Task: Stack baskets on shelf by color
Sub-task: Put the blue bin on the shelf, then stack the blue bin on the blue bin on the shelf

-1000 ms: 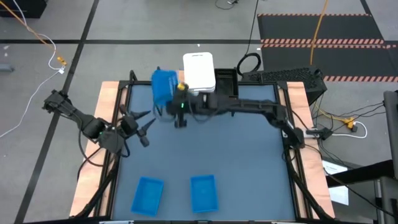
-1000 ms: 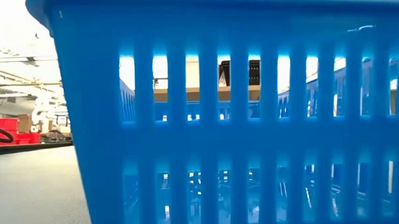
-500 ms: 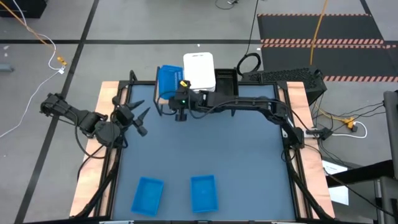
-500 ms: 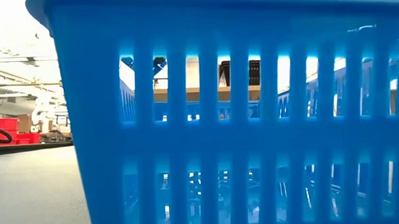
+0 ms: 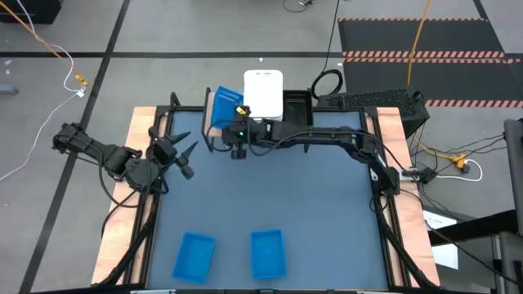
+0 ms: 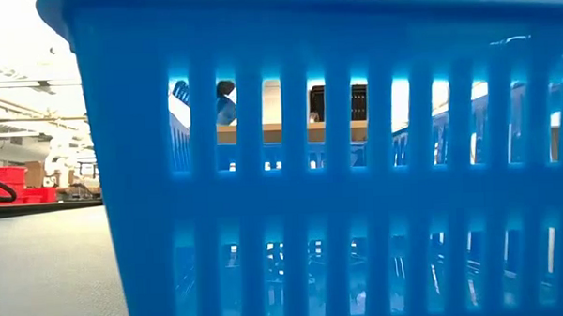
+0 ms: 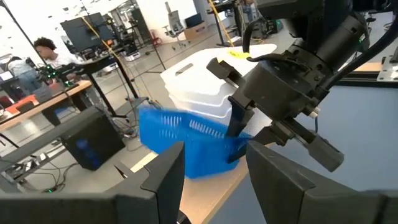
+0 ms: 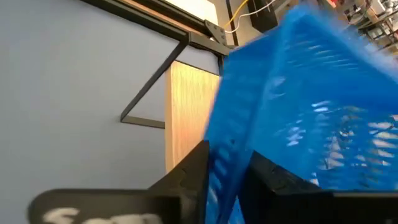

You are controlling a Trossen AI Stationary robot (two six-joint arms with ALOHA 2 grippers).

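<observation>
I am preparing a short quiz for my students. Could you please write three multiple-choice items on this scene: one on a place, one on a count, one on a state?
1. Where is the right gripper?
A. at the shelf, far side of the table
B. over the near table edge
C. off the table

2. How many blue baskets lie on the near part of the table?
A. none
B. two
C. four

3. How is the blue basket that the right gripper holds?
A. level
B. upside down on the table
C. tilted

Key: 1 A, the high view shows it there. 2 B, two lie side by side. 3 C, the wrist views show it slanting.
</observation>
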